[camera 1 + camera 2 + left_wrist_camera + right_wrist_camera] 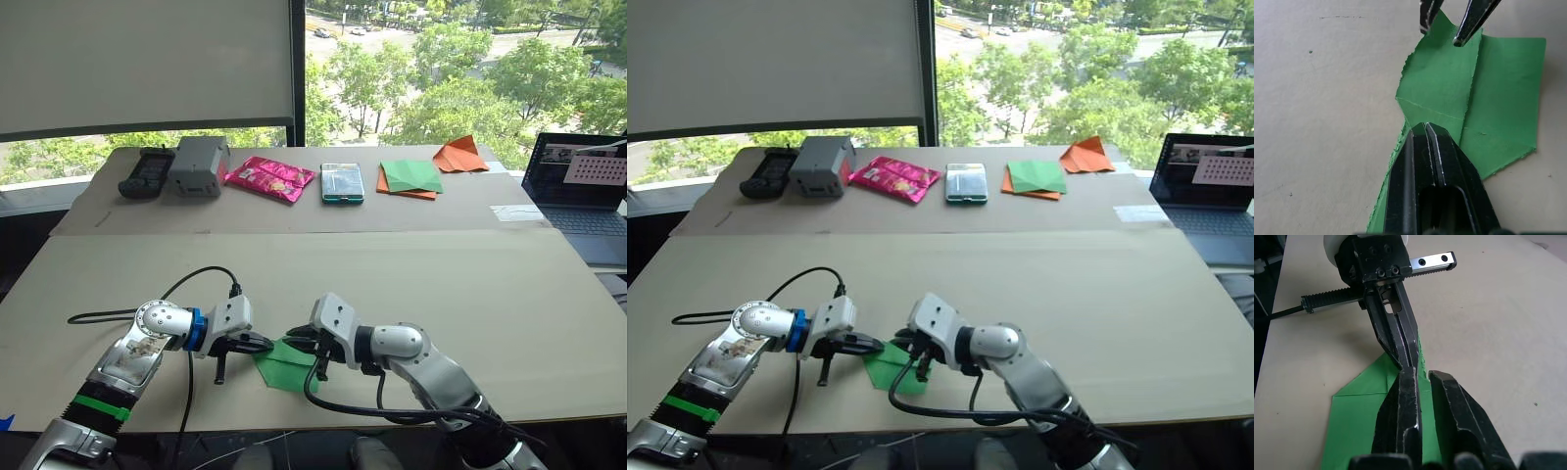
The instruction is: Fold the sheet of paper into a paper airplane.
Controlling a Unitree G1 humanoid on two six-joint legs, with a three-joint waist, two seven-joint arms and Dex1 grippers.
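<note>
The sheet of paper [286, 370], bright green and partly folded with a flap doubled over, lies near the front edge of the near table [470, 294]. My left gripper [1425, 128] is shut, its tips resting on the flap by a crease. From the opposite side comes my right gripper [1424, 377], which is open by a narrow gap. Its fingertips [1465, 34] straddle the flap's far corner, and green paper shows between them. The two grippers nearly meet tip to tip over the sheet.
On the far table stand a black device [147, 174], a grey box [199, 164], a pink packet [270, 178], a clear case [342, 182], a paler green sheet on orange paper [411, 176] and an orange paper triangle [460, 155]. A laptop [578, 191] sits at the right.
</note>
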